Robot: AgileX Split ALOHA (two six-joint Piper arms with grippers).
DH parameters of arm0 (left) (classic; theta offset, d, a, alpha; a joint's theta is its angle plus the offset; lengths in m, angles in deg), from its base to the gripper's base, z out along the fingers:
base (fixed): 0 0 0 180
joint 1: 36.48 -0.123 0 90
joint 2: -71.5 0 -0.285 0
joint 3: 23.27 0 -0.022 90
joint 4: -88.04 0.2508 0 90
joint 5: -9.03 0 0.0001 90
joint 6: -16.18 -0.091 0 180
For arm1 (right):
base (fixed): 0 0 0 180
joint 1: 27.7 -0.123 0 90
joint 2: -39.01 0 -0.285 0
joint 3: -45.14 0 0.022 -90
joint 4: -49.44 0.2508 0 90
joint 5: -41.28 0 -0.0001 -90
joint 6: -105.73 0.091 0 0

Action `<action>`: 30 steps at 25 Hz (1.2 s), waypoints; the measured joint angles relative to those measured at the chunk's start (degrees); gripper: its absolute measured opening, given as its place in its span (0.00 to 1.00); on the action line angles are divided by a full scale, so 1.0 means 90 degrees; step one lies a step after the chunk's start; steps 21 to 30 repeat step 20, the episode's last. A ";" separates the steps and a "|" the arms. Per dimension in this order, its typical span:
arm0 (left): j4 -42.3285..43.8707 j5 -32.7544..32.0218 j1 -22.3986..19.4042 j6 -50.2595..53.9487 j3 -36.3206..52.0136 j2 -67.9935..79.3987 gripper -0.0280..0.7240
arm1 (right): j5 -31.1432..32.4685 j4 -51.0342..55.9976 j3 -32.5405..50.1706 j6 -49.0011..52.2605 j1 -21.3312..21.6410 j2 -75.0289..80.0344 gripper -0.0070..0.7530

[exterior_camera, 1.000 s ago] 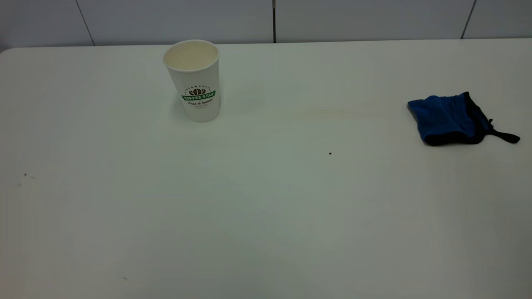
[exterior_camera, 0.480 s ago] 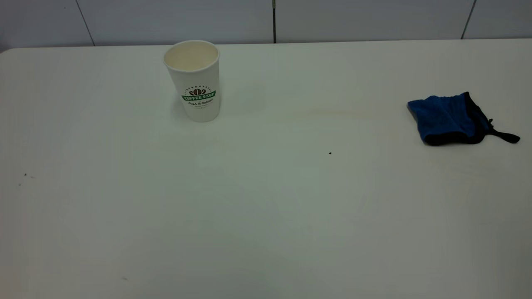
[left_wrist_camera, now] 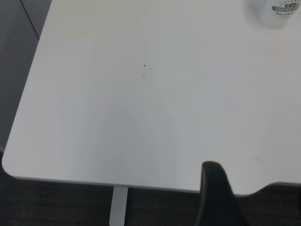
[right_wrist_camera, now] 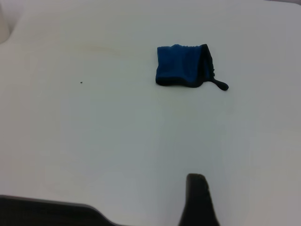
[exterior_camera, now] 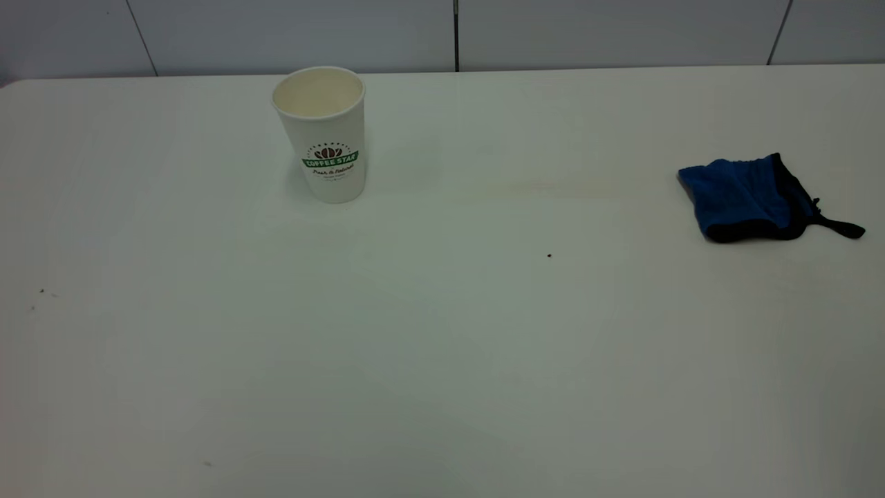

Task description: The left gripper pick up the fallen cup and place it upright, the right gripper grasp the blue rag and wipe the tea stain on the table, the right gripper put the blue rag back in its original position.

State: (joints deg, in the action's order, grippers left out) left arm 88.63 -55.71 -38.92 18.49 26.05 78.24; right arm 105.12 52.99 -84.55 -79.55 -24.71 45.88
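The off-white bench (exterior_camera: 442,360) carries everything, and the task is judged to be essentially complete. No tea stain is seen as a brown blob; only a very faint yellowish streak (exterior_camera: 553,185) is left between the cup and the rag, together with a tiny dark speck (exterior_camera: 549,255) nearer the middle.

The blue rag (exterior_camera: 743,197), edged in black with a short black loop, is seen crumpled near the bench's right edge, released and well apart from the cup. It is taken to be back at its resting place.

The white "COFFEE STAR" paper cup (exterior_camera: 325,135) is stood upright near the far edge on the left side, its mouth open upward and nothing touching it.

Neither arm is seen in the exterior view. In each wrist view only one dark fingertip is shown: the left gripper (left_wrist_camera: 217,195) over the near left corner of the bench, the right gripper (right_wrist_camera: 200,200) well short of the rag. Whether either pair of jaws is open or closed cannot be told; nothing is seen gripped.
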 joint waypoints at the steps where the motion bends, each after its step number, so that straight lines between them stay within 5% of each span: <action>1: 0.0000 0.0000 0.0000 0.0000 0.0000 0.0000 0.64 | 0.0000 0.0000 0.0000 0.0000 0.0000 0.0000 0.76; 20: 0.0000 0.0000 0.0000 0.0012 0.0000 0.0000 0.64 | 0.0000 0.0000 0.0000 0.0000 0.0000 0.0000 0.54; 30: 0.0000 0.0000 0.0000 0.0012 0.0000 0.0000 0.64 | 0.0000 0.0000 0.0000 0.0000 0.0000 0.0000 0.54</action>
